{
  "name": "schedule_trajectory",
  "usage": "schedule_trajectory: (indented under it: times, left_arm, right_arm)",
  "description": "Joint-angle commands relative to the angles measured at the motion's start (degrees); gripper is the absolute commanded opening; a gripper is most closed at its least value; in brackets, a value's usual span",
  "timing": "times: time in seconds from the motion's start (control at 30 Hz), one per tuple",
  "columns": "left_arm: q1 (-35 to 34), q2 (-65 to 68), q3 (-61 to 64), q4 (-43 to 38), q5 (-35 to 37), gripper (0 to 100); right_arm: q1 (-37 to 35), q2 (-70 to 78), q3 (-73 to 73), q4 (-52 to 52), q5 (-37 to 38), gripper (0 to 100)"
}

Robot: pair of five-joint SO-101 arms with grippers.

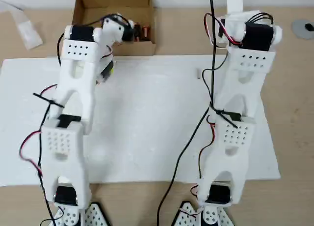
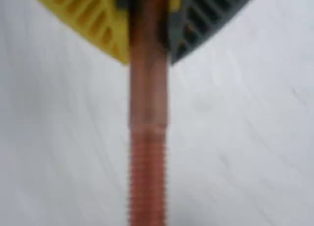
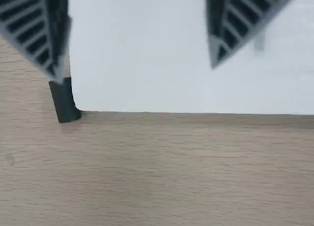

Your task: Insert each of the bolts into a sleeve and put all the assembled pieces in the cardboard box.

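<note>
The wooden table has a pale, fine grain. Most of it lies under a flat white sheet, matte and faintly textured, with a straight edge that also shows in the right wrist view. Two white plastic arms with perforated housings stretch across the sheet side by side.

The open cardboard box, brown and square-walled, stands just beyond the far edge of the sheet, in front of the left arm. Small copper-coloured pieces lie inside it by the near right corner.

The right gripper hangs over the sheet's edge. Its two dark, ribbed, wedge-shaped fingers are spread wide with nothing between them.

The left gripper has one ribbed yellow finger and one dark grey one pressed tight on a smooth copper-coloured sleeve. The bolt juts from the sleeve's end as a slightly narrower, finely threaded shaft. The assembly is above the sheet near its far edge, short of the box.
</note>
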Motion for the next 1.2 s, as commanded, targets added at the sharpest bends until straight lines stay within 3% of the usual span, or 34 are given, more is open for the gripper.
schedule_trajectory:
  times: [0.0, 0.2, 0.33, 0.5, 0.7, 0.87, 1.07, 1.17]
  left_arm:
    - [-0.62, -17.36, 19.08, 0.44, -10.64, 1]
    - [-4.31, -40.31, 47.30, 0.35, -34.90, 1]
    - [-8.44, -49.01, 56.18, -0.44, -44.84, 1]
    - [-11.78, -49.54, 62.77, -10.02, -45.80, 1]
    - [-11.69, -49.54, 73.58, -29.01, -42.11, 1]
    - [-11.52, -49.54, 79.74, -39.03, -42.20, 1]
    - [-11.87, -49.54, 81.32, -42.37, -42.02, 2]
    - [-12.04, -49.54, 81.32, -42.46, -42.02, 8]
  right_arm:
    - [0.84, -4.62, -2.51, 1.14, -0.35, 22.8]
    - [0.84, -4.44, -2.51, 1.14, -0.18, 22.8]
    - [0.84, -4.44, -2.42, 1.14, -0.18, 22.8]
    - [0.84, -4.53, -2.42, 1.14, -0.09, 22.8]
    - [0.75, -4.35, -2.33, 1.14, -0.09, 22.8]
    - [0.13, -4.35, -2.33, 1.14, -0.09, 22.8]
    - [-1.45, -4.35, -2.33, 1.14, 0.00, 22.8]
    - [-2.59, -4.35, -2.33, 1.14, 0.00, 22.8]
